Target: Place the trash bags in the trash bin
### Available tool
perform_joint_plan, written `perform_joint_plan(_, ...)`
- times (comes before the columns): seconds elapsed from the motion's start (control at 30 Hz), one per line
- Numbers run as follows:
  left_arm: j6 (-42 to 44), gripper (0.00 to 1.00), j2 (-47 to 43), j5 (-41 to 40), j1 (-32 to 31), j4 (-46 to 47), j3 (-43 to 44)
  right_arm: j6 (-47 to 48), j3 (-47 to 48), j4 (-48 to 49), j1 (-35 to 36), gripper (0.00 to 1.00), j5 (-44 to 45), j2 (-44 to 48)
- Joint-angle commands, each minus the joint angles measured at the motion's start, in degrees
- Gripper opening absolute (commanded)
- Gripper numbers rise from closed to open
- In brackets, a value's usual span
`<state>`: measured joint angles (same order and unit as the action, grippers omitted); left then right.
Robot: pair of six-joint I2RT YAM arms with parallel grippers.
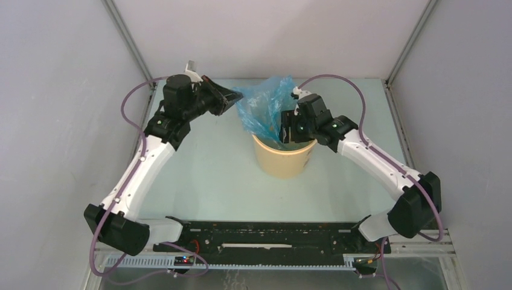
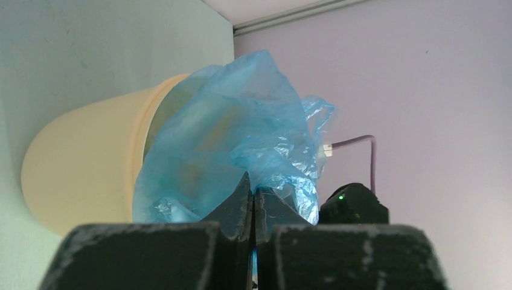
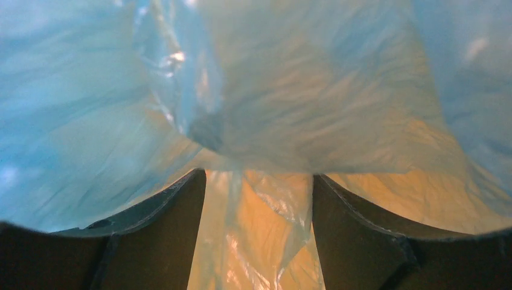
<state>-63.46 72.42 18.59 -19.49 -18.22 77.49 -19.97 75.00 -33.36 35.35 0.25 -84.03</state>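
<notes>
From above, we see the bag (image 1: 262,103) only partly in the bin (image 1: 284,158); its lower end sits inside the mouth, and the rest stands up above the rim in a crumpled plume; the left claw (image 1: 232,99) meets the plume's far-left edge, and the right claw (image 1: 288,130) reaches in over the bin's mouth from the right, slanting down and to the left; the bin stands upright on the table (image 1: 211,175), mouth up. From the left wrist, the left claw (image 2: 253,190) is closed tight with a fold of the film pinched at its tips; the bag (image 2: 241,145) billows out of the bin (image 2: 84,169) beyond. From the right wrist, the right claw (image 3: 259,181) stands wide apart and clamps nothing; a strand of film hangs loose between its fingers (image 3: 163,229). We judge the risks to be these: a sideways pull from the left could tip so light a bin; springy film may puff back out once released; loose film could snag on the open fingers. The bag's long axis runs from the bin's mouth up and back towards the left claw.
</notes>
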Motion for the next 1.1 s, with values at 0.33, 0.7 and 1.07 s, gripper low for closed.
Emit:
perform_joint_plan(0.33,2.6,0.0,-4.2,-1.7,-2.7,-2.9,2.8,-0.7,10.5,-11.2,-4.6,0.87,-4.2,13.6)
perform_joint_plan(0.7,1.1,0.0,-7.1,-2.1,-5.4,-2.5,-4.4,-5.8,29.8,-7.2,-10.8,0.88,-6.9,2.3)
perform_joint_plan(1.07,1.3,0.0,-8.2,-2.9,-5.9,-2.7,-5.1,-8.4,44.2,-14.0,-6.5,0.82,-9.6,-14.6)
